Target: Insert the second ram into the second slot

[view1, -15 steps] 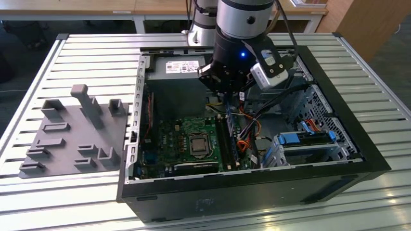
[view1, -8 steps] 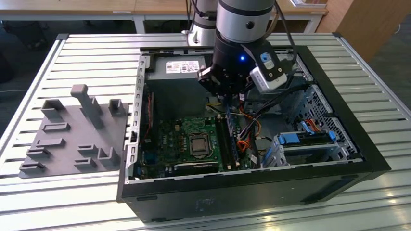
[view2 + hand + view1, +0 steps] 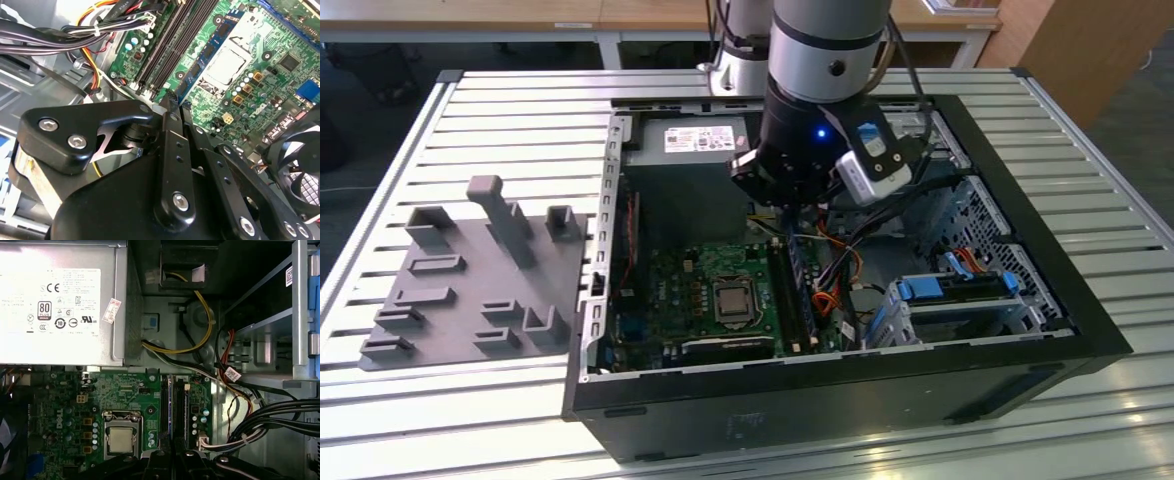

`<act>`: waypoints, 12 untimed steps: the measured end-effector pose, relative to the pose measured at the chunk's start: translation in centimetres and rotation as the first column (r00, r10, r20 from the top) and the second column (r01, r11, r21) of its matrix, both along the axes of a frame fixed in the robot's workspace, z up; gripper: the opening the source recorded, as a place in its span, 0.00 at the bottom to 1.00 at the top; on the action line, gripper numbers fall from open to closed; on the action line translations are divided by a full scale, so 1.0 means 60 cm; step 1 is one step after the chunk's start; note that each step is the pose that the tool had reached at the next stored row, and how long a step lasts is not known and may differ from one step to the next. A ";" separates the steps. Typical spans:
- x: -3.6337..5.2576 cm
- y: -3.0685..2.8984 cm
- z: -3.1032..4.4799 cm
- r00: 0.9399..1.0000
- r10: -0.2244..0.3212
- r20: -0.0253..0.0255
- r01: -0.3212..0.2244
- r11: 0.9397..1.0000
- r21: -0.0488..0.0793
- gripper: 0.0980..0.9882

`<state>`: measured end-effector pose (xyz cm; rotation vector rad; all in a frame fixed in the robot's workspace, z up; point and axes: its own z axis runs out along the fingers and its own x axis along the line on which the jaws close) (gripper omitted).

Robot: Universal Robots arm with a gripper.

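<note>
Open desktop computer case [image 3: 1014,330] lies on its side on a slatted aluminium table [image 3: 494,110]. The motherboard [image 3: 674,290] is the landmark for everything below.

The gripper [image 3: 172,102] hangs inside the case over the motherboard's memory-slot edge, on the side toward the drive cage. In the second wrist view the two black fingers [image 3: 175,150] are drawn nearly together, pinching a thin dark-blue stick edge-on: this is taken to be the second ram [image 3: 184,84], held at its upper edge and projecting below the fingertips toward the board.

In the first wrist view the memory slots [image 3: 172,407] run as parallel dark channels beside the CPU socket [image 3: 121,437], between it and the cable bundle [image 3: 260,425]. The stick's long axis lines up with those channels, and the stick sits directly below the jaws, above the slot bank. It is not yet in a slot; which slot it is over is unclear.

Power supply [image 3: 60,300] is at the motherboard's far end. A grey parts fixture [image 3: 480,280] sits on the table beside the case.
</note>
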<state>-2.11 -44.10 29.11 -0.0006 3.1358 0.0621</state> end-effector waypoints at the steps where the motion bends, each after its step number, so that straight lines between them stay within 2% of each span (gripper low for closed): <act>1: 0.000 -0.0002 -0.002 1.000 0.000 -0.001 0.000 1.000 0.000 0.04; 12: 0.000 -0.0021 -0.020 1.000 0.000 -0.004 0.000 1.000 0.000 0.04</act>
